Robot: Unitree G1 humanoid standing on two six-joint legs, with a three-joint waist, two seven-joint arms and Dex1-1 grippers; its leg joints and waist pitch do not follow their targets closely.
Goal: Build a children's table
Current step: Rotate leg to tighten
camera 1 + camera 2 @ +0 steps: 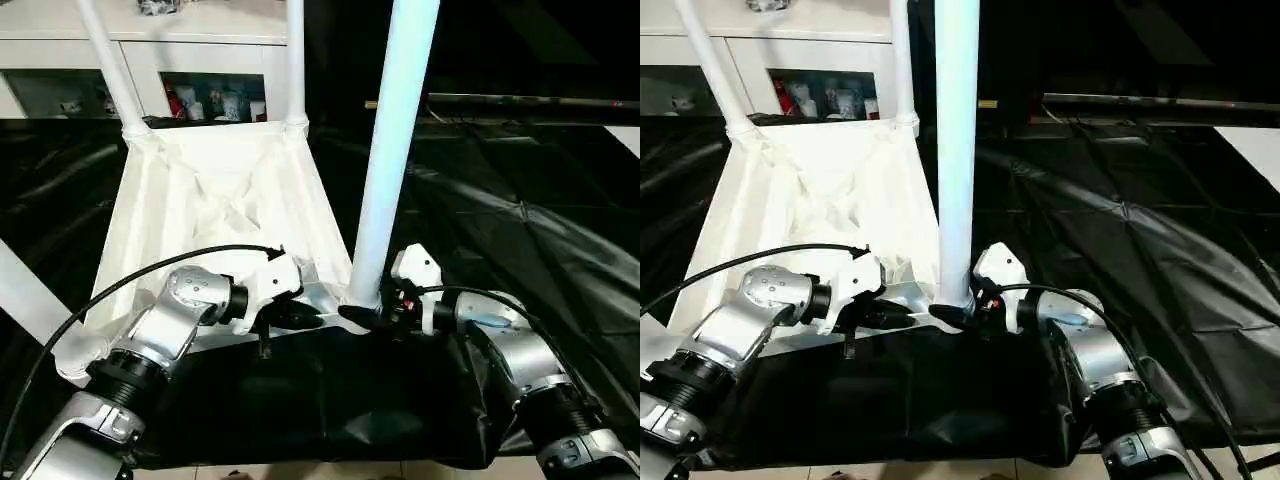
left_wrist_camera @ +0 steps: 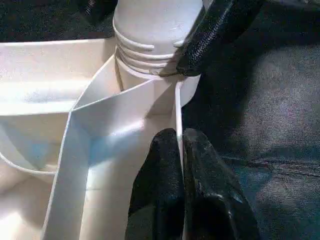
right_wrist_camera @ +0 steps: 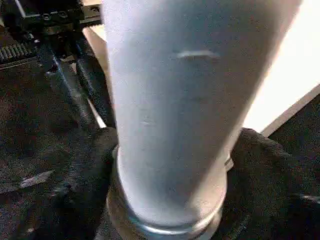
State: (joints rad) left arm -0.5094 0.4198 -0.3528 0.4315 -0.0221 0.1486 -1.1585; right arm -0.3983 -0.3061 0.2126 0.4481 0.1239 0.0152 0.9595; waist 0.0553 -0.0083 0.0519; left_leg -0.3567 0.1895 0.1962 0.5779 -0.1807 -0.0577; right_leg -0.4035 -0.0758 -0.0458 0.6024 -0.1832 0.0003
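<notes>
The children's table lies upside down on the black cover, its white top [image 1: 215, 200] with the ribbed underside facing up. Two legs [image 1: 110, 70] [image 1: 295, 60] stand in the far corner sockets, and another leg [image 1: 20, 290] rises at the near left. A fourth leg [image 1: 395, 130] stands upright in the near right socket, its threaded base [image 2: 145, 55] partly showing above the socket. My right gripper [image 1: 365, 315] is shut on this leg's base, one finger [image 2: 215, 35] against the threads. My left gripper [image 2: 181, 137] is shut on the top's thin near rim [image 2: 177, 105], just beside that socket.
The black-covered work table [image 1: 520, 210] stretches away to the right and behind. A white cabinet [image 1: 200, 45] with small items on its shelf stands at the back. A dark rod [image 1: 520, 102] lies across the far right. Black cables [image 1: 130, 280] loop over my forearms.
</notes>
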